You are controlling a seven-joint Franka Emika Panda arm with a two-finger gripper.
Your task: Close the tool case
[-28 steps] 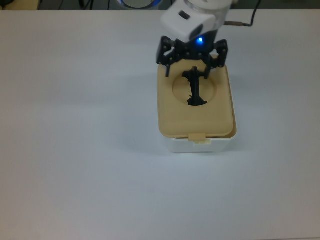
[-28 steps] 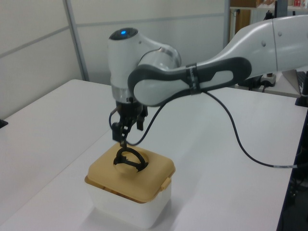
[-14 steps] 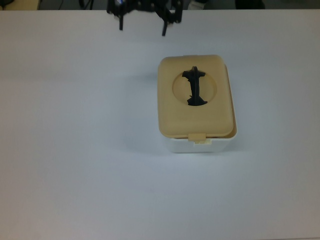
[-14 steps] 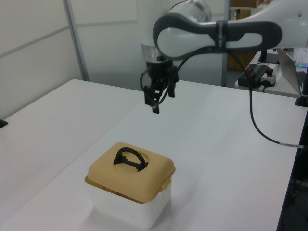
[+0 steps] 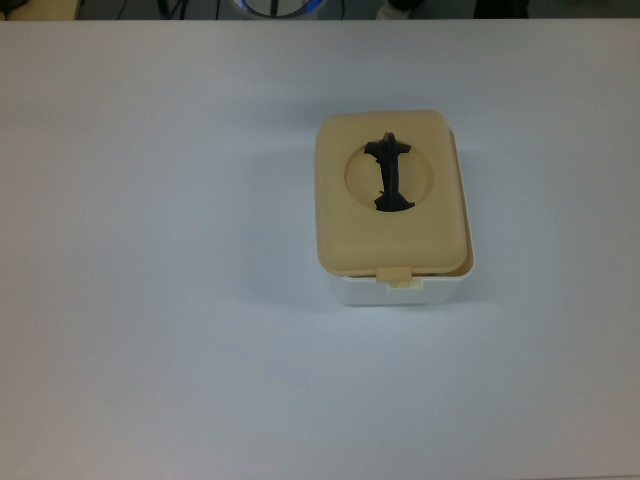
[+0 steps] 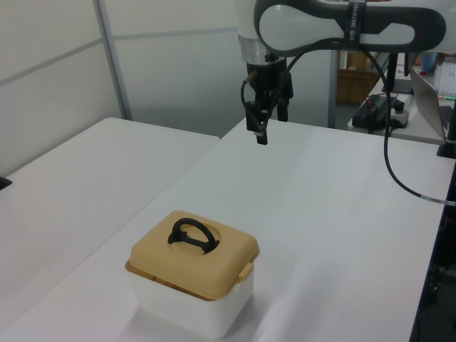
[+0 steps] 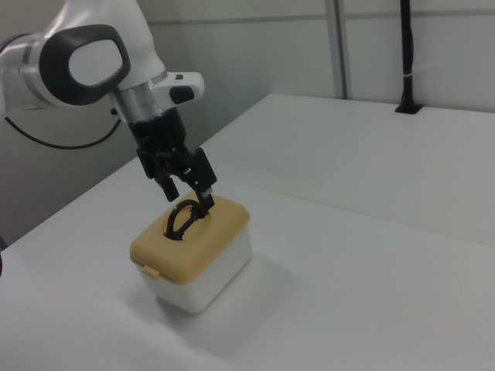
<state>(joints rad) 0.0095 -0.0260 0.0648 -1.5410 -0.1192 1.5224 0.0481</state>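
ok so the tool case (image 5: 400,291) sits on the white table (image 5: 150,300), a bit to the top view's right of centre. The beige lid (image 5: 392,238) is already down on the white tub. The black handle (image 5: 390,176) stands up in the lid's round recess, prob so a gripper can grab it. Lid looks a tad skewed tbh: in the top view a strip of white tub shows along the near and right edges, and the little latch tab (image 5: 398,271) pokes out over the front. So I'd guess it's resting on top, not snapped shut, but can't really tell. The gripper (image 6: 265,128) hangs up high and well apart from the case in the left view, and it's out of the top view altogether. In the right view it just lines up in front of the handle, imo a sightline thing. Jaws are spread w/ nothing between them, which fits a lid that's been let go. If anything's left, prob a press down on the lid.
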